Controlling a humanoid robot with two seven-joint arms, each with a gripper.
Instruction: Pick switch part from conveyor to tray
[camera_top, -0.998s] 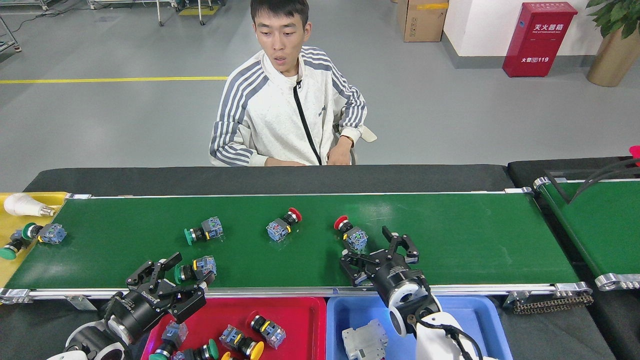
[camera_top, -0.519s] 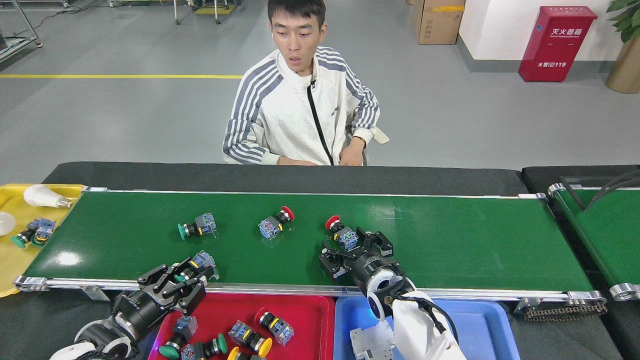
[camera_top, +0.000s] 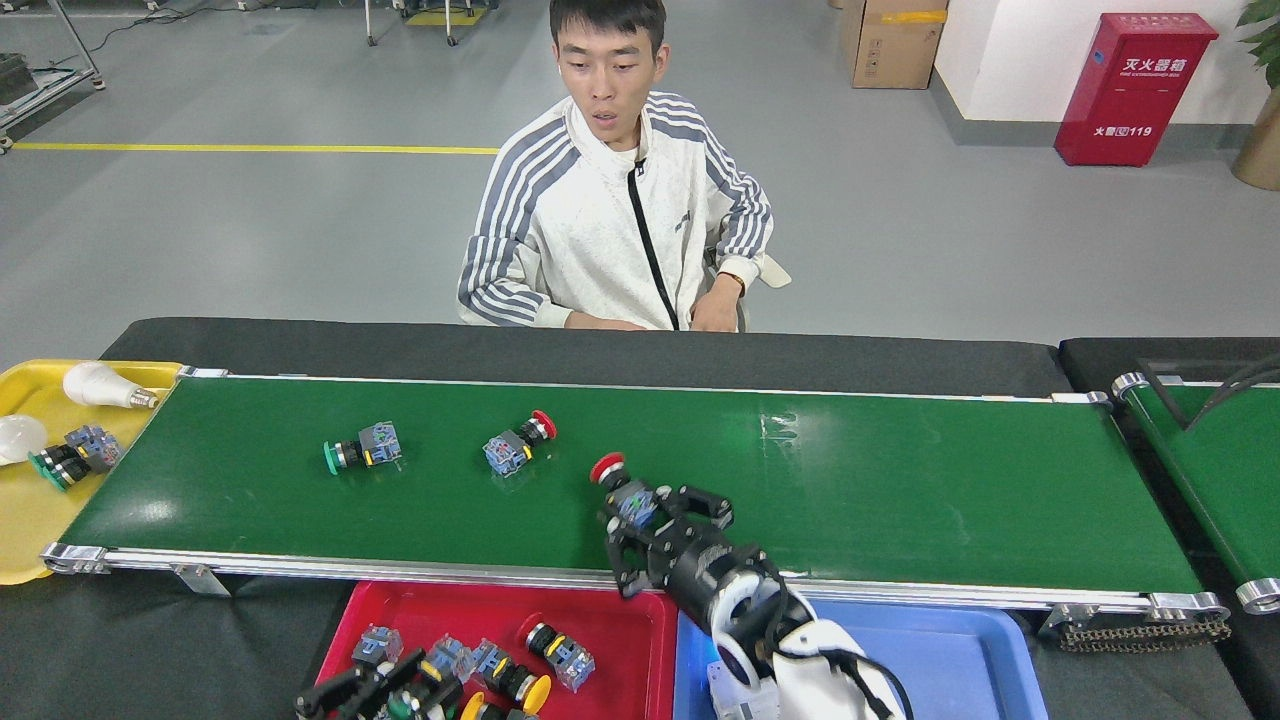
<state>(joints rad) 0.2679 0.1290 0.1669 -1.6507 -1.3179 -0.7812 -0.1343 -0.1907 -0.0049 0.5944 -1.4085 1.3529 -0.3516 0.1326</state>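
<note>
Compared with half a second earlier, the right hand has drawn back toward the near rail of the conveyor with its fingers now clenched around the blue body of a red-capped switch part, whose cap juts out at the upper left; the left hand, formerly raised at the belt edge with a green-capped part, has dropped to the bottom edge over the red tray, where whether it grips anything cannot be told. Two more parts lie on the green belt: a green-capped switch part and, to its right, a second red-capped switch part, well apart from each other. The conveyor rests on a black table; a smaller green belt adjoins at right. A seated person in a striped white jacket faces the belt across a grey floor marked with a yellow line; a red cabinet and a cardboard box stand behind. The red tray holds several switch parts; the blue tray holds a grey block, mostly hidden by the arm; the yellow tray at left holds a light bulb and a green-capped part.
</note>
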